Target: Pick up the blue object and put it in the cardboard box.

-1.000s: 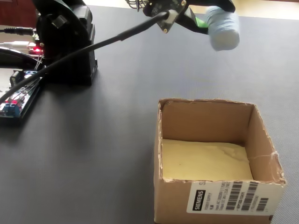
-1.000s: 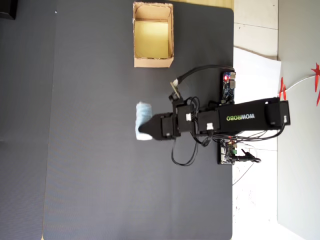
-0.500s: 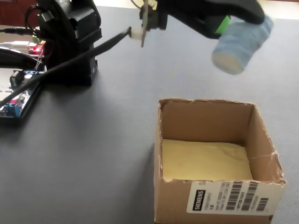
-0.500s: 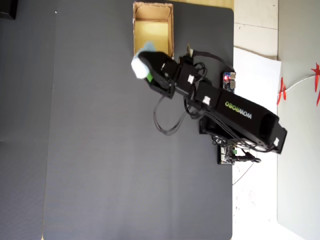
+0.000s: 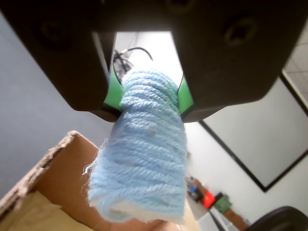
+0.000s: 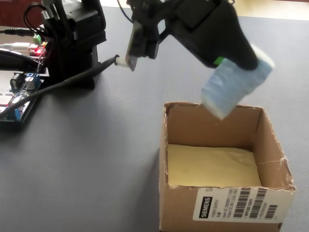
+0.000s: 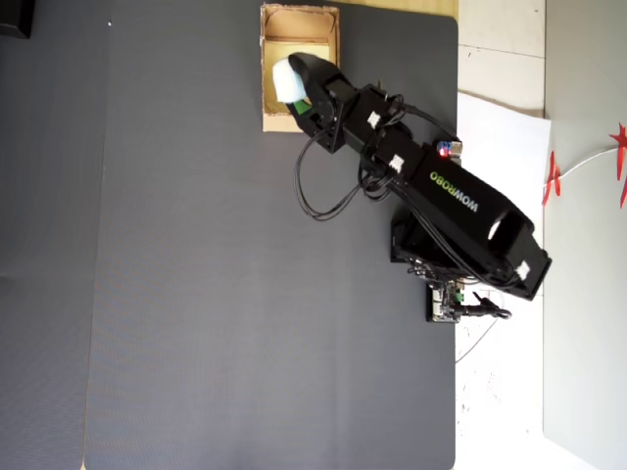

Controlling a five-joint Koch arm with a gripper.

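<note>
You've got the roll [image 5: 144, 159] pinched between green-padded jaws, gripper [image 5: 148, 94] clamped on its upper end. Its long axis runs down out of the fingers toward the box [image 6: 178, 126]. In the fixed view it hangs over the far wall, above the rim, its low end pointing inside. From overhead it's over the opening [image 7: 269, 93], so release looks close.
</note>
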